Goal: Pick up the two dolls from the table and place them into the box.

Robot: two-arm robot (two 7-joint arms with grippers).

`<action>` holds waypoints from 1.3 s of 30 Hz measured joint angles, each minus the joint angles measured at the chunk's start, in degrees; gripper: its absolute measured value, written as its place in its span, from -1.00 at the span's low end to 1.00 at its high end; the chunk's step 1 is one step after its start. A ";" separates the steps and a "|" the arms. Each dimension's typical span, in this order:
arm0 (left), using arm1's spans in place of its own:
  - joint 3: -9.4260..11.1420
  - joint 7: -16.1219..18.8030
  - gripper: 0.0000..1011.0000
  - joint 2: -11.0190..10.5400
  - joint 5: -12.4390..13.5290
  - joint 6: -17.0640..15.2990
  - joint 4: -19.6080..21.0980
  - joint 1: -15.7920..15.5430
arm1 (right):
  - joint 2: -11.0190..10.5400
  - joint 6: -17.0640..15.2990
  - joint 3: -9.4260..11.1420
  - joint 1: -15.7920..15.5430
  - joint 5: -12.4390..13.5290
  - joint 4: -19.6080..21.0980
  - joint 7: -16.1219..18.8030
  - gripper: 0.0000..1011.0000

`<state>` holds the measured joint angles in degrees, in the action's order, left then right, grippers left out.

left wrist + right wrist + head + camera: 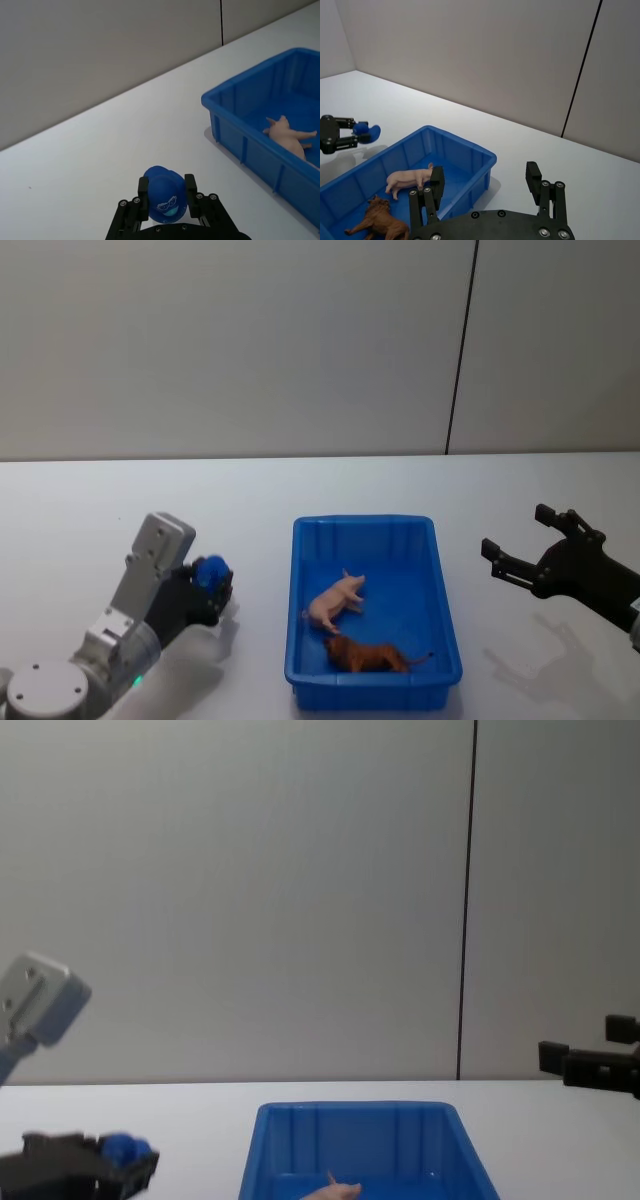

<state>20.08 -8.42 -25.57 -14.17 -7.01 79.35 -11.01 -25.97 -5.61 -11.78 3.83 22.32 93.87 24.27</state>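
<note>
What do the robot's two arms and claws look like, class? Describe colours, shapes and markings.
The left arm has blocky light-grey segments, a round grey joint cap and a small green light. Both the left claw and the right claw are matte black, with flat square-tipped fingers and silver screws.

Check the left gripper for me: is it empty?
No, the left gripper is shut on a small blue toy, held left of the box.

I've got the box (440, 585) sitting mid-table near the front edge, both dolls inside: the pig (336, 602) around the middle, the lion (368, 655) by the front wall. Left gripper (214, 590) is left of it, right gripper (516, 544) right.
</note>
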 joint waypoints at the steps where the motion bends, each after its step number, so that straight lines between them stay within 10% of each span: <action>1: -0.13 0.03 -0.13 -0.11 0.11 0.06 0.46 -0.03 | 0.00 0.00 0.00 0.00 0.00 0.00 0.00 0.98; 30: 2.33 -4.40 -0.50 5.41 3.12 3.37 5.30 -4.44 | 0.00 0.00 0.00 0.00 0.00 0.00 0.00 0.98; 39: 4.00 -4.89 0.06 7.41 2.87 4.11 4.39 -4.52 | 0.00 0.00 0.00 0.00 0.00 0.00 0.00 0.98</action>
<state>24.08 -13.31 -18.16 -11.30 -2.89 83.74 -15.54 -25.97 -5.61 -11.78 3.84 22.32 93.87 24.27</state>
